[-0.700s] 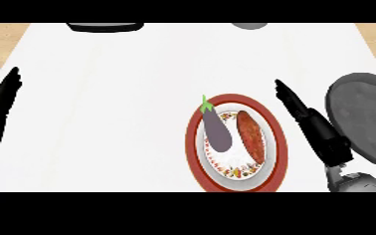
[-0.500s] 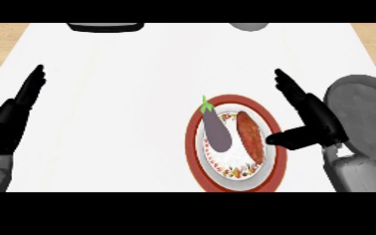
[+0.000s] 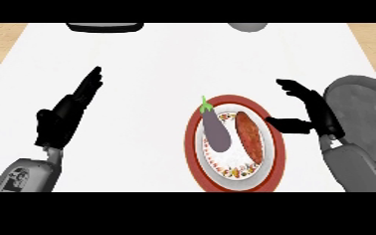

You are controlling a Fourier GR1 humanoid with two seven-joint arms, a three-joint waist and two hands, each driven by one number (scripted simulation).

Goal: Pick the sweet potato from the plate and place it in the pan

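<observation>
White and bare over most of its spread, the worktop (image 3: 169,69) fills the head view, with a strip of tan wood showing at its far left and far right corners. Two things sit cut off at the far edge — a dark, flat object (image 3: 105,27) towards the left and a grey rounded one (image 3: 248,26) towards the right.

Near the middle right lies the plate (image 3: 195,152), red-rimmed, with a white centre and a patterned band along its near side. On it rest two vegetables side by side: a purple eggplant (image 3: 217,130) with a green stem on the left half, and the sweet potato (image 3: 249,137) on the right half. The sweet potato is long and reddish-brown, lying lengthwise from far to near, just beside the eggplant.

Right of the plate, at the view's right edge, is the grey round pan (image 3: 356,99), partly hidden by the right forearm. The right hand (image 3: 314,113) hovers just beside the plate's right rim — fingers stretched, thumb pointing towards the sweet potato, holding nothing. The left hand (image 3: 66,117) shows well apart at the left, fingers straight and spread upwards, resting.
</observation>
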